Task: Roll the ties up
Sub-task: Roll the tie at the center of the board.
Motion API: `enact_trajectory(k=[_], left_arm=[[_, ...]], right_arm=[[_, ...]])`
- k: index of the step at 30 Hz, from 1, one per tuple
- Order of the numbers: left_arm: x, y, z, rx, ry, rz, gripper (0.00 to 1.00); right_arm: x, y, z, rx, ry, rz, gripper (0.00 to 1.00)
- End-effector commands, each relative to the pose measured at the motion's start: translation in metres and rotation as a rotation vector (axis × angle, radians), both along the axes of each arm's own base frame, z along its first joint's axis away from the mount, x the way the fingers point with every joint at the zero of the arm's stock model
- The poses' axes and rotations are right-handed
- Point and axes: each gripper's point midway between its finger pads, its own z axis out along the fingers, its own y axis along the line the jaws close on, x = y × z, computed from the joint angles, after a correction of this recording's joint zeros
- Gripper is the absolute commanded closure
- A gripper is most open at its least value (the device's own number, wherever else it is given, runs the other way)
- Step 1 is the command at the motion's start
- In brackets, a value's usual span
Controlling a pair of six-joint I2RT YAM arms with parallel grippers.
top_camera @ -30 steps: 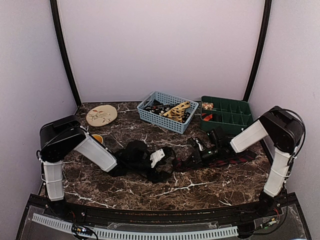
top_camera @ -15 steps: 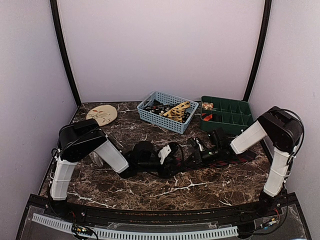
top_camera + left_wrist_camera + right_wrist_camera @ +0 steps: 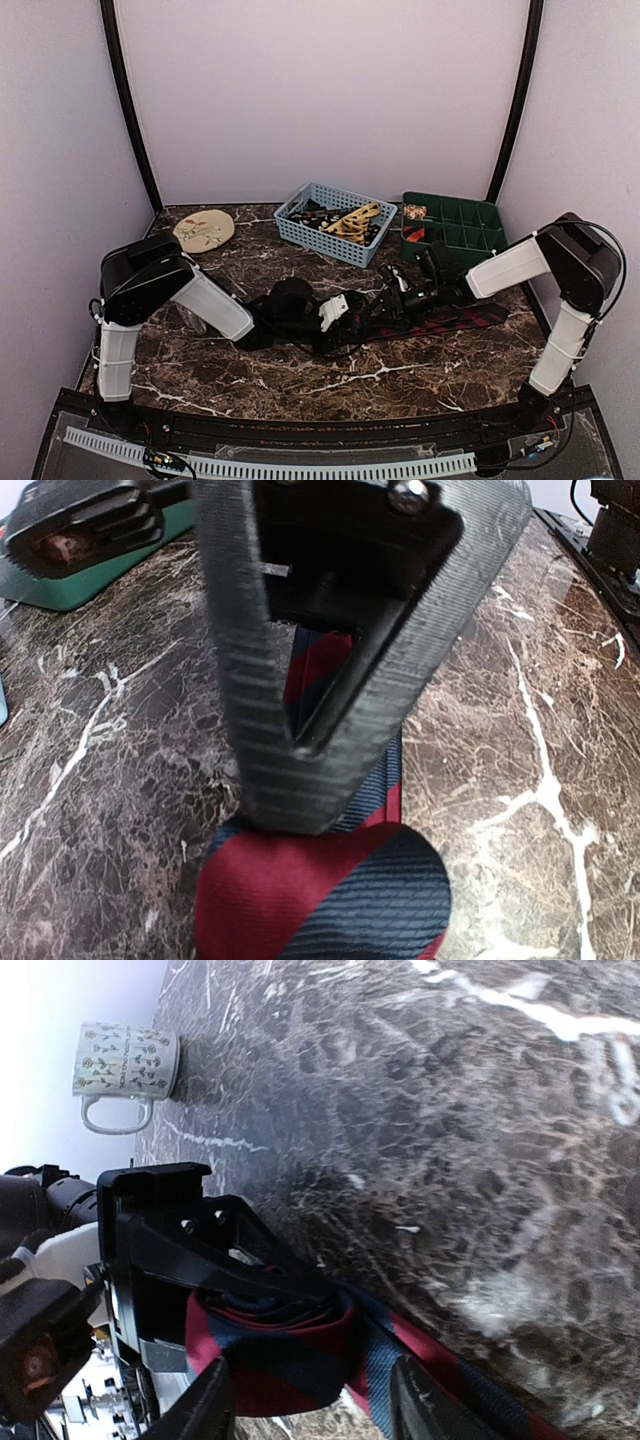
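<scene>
- Red-and-navy striped fabric tie (image 3: 320, 890): few turns rolled, long tail left.
- My left end effector (image 3: 300, 780) pinches the roll; my right end effector (image 3: 315, 1405) gapes astride the tail.

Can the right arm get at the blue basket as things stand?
Probably yes. The basket sits open-topped just beyond the right tool, with only bare table between them. Its jaws stand apart around the tie, so it looks free to lift away.

Left gripper (image 3: 300, 780) shifts right to centre, narrows, seemingly clamping rolled end of striped tie (image 3: 320, 900); right gripper (image 3: 315, 1398) releases, fingers spread.
</scene>
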Motion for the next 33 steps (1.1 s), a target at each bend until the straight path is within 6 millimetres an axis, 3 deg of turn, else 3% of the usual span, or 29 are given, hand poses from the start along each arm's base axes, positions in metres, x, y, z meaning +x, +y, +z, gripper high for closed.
enact_trajectory(k=[1,5,12,18,20,22,25,33], left_arm=[[-0.018,0.039,-0.05,0.243,0.061,0.009,0.74],[-0.019,0.039,-0.05,0.253,0.068,0.001,0.74],[-0.02,0.039,-0.05,0.257,0.074,-0.008,0.74],[-0.022,0.041,-0.045,0.251,0.08,-0.008,0.73],[-0.024,0.045,-0.041,0.244,0.088,-0.021,0.72],[-0.027,0.047,-0.034,0.221,0.095,-0.035,0.64],[-0.028,0.046,-0.021,0.171,0.079,-0.031,0.43],[-0.024,0.041,0.0,0.03,0.086,0.031,0.3]], right_arm=[[-0.008,0.015,0.018,0.006,0.022,0.036,0.53],[-0.012,0.022,0.015,-0.003,0.034,0.062,0.61],[-0.017,0.031,0.007,-0.012,0.047,0.09,0.62],[-0.021,0.027,-0.005,-0.047,0.06,0.097,1.0],[-0.022,0.025,-0.008,-0.053,0.056,0.095,1.0],[-0.022,0.025,-0.013,-0.052,0.053,0.095,1.0],[-0.021,0.025,-0.022,-0.051,0.058,0.089,1.0],[-0.026,-0.003,-0.053,-0.128,0.059,0.057,1.0]])
